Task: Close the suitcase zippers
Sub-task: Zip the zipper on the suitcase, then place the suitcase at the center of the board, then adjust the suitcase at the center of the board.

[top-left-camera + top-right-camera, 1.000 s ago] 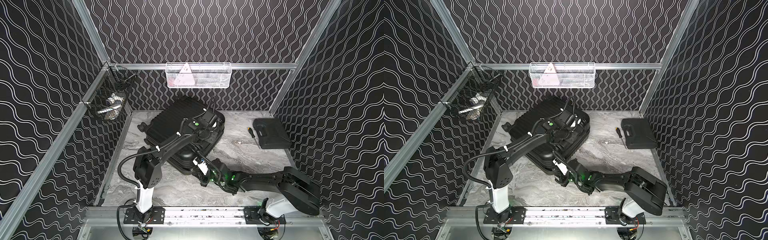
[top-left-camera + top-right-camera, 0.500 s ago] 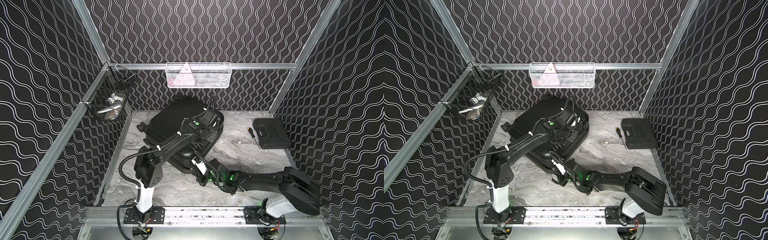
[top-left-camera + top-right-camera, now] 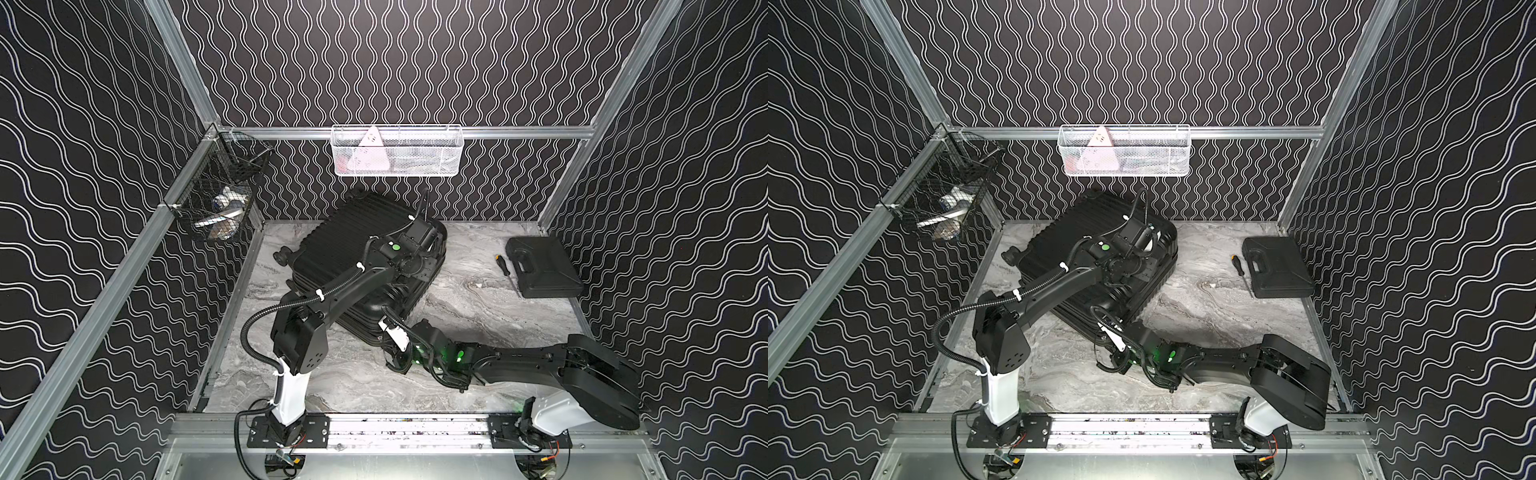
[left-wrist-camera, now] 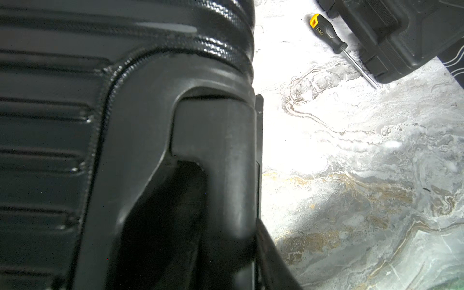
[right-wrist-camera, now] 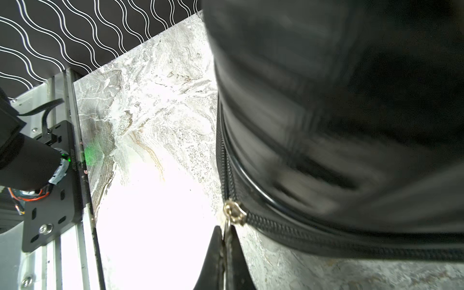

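Observation:
The black ribbed suitcase [image 3: 345,237] [image 3: 1067,237] lies flat on the marble table, towards the back left. My left gripper [image 3: 419,266] [image 3: 1142,266] sits at its right end, shut on the suitcase's handle [image 4: 213,150]; one finger [image 4: 266,251] shows against the handle's side. My right gripper [image 3: 382,332] [image 5: 227,251] is low at the near corner. It is shut on the small pull hanging from a brass slider [image 5: 234,209] of the zippers [image 5: 301,231]. The zipper teeth beyond the slider look joined.
A flat black tool case [image 3: 542,266] and a yellow-capped screwdriver [image 3: 505,266] lie at the right. A white wire basket [image 3: 397,151] hangs on the back wall and a black wire basket [image 3: 220,199] on the left wall. Both arm bases stand on the front rail.
My right gripper has barely moved at the suitcase's near corner, still pinching the pull. The left arm has stayed in place.

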You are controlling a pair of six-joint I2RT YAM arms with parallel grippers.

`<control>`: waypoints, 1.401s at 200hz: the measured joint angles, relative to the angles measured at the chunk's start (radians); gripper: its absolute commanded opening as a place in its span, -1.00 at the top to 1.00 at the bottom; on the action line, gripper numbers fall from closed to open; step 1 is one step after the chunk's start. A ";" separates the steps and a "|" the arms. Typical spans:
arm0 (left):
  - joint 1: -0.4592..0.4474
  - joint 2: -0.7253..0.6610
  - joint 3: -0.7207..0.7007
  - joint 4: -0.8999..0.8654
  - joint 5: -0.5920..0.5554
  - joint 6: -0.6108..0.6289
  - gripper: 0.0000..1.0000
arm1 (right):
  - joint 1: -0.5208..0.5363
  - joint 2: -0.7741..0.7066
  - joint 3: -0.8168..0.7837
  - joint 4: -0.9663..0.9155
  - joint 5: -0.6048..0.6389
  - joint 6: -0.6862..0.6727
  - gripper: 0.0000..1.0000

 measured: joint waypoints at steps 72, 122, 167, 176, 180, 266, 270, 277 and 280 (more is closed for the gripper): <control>0.001 0.015 -0.002 0.029 -0.028 -0.016 1.00 | 0.023 0.057 0.040 0.006 0.068 0.007 1.00; 0.001 0.014 -0.009 0.047 -0.030 -0.036 0.40 | 0.037 0.071 0.049 0.008 0.104 0.016 1.00; 0.000 -0.008 0.045 0.137 -0.020 -0.070 -0.98 | 0.048 0.021 -0.017 0.060 0.108 0.044 1.00; 0.004 -0.027 0.053 0.151 -0.024 -0.068 -0.98 | 0.048 0.014 -0.029 0.060 0.103 0.041 1.00; 0.006 -0.038 0.056 0.151 -0.027 -0.060 -0.98 | 0.048 0.011 -0.033 0.061 0.103 0.040 1.00; 0.384 -0.314 -0.073 0.063 -0.085 0.063 -0.68 | 0.025 0.003 -0.047 0.083 0.073 0.044 1.00; 0.412 -0.323 -0.089 0.059 -0.096 0.063 -0.66 | 0.025 0.003 -0.047 0.084 0.073 0.045 1.00; 0.462 -0.339 -0.117 0.052 -0.106 0.064 -0.63 | 0.024 0.003 -0.047 0.084 0.072 0.048 1.00; 0.477 -0.343 -0.126 0.050 -0.109 0.064 -0.61 | 0.024 0.002 -0.047 0.084 0.072 0.048 1.00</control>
